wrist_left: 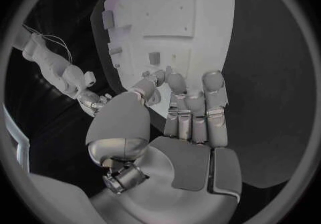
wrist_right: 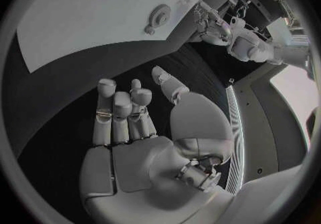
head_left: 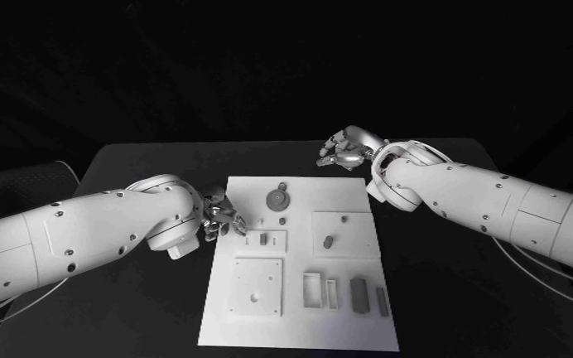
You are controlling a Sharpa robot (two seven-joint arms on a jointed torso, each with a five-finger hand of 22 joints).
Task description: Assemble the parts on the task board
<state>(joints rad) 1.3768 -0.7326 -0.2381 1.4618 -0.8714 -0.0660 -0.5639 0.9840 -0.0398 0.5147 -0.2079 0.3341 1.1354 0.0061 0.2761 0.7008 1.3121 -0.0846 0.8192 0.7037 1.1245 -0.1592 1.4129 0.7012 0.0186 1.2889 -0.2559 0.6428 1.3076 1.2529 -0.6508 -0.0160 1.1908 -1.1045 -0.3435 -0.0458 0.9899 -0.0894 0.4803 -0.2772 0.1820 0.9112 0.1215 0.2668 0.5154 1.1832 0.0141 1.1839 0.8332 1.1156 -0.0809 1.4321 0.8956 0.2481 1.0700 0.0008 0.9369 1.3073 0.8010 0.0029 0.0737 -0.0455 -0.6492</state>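
The white task board [head_left: 245, 325] lies in the middle of the black table. On it I see a grey gear [head_left: 277, 200], short pegs [head_left: 329, 242] standing in raised square plates, and several oblong parts [head_left: 359, 298] near the front right. My left hand [head_left: 222, 218] hovers at the board's left edge beside the plate holding a small peg [head_left: 262, 239]. In the left wrist view its thumb and a fingertip [wrist_left: 155, 78] meet over the board [wrist_left: 194, 15]; whether they pinch anything is unclear. My right hand [head_left: 346, 149] hangs beyond the board's far right corner, holding nothing [wrist_right: 127, 122].
A square plate [head_left: 258, 286] with small holes sits at the board's front left. Black table [head_left: 132, 167] surrounds the board on all sides, with room to the far left and front right. The gear [wrist_right: 159, 16] also appears in the right wrist view.
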